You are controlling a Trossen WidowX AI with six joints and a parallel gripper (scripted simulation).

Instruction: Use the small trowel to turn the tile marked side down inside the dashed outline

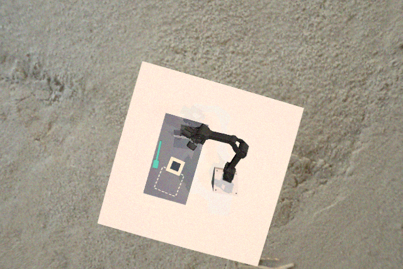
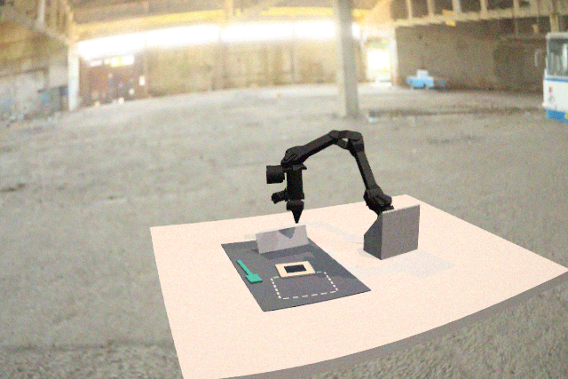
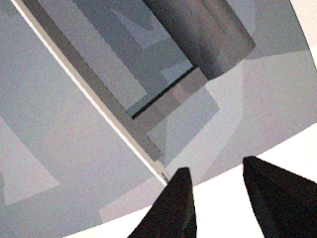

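Counter (image 1: 130,194) (image 2: 206,343): pale pinkish, flat, squarish sheet, faintly speckled. Dark gray mat (image 1: 152,188) (image 2: 271,303) on it, long rectangle, matte, straight edges. Dashed outline (image 1: 166,193) (image 2: 308,295) near one end of mat, off-white dashes, roughly square.

Tile (image 1: 168,168) (image 2: 281,271): flat square slab, cream border, smooth look, dark square mark (image 1: 175,165) (image 2: 295,268) in the middle, facing up. Lies flat on mat at the edge of the outline, mostly outside it, so not turned over yet. Another tool, not the trowel: teal green, plain color, thin straight handle, small squarish flat blade. Lies on mat by its long edge, beside the tile, apart from it.

Trowel: gray upright panel (image 2: 280,240) at the mat's other end, thin and flat-faced, patchy light and shadow on it. Wrist view shows a thin pale edge (image 3: 94,96) running diagonally, plus part of a dark rounded cylinder (image 3: 213,40); can't tell what the cylinder is.

Arm (image 1: 221,135) (image 2: 316,146): black, angular links, mounted at a gray wedge-sided block (image 2: 399,232). Claw (image 2: 296,221) (image 3: 217,173) points down above the panel, tapered black fingers, narrow gap between them, nothing held. Close above the trowel, well apart from the tile.
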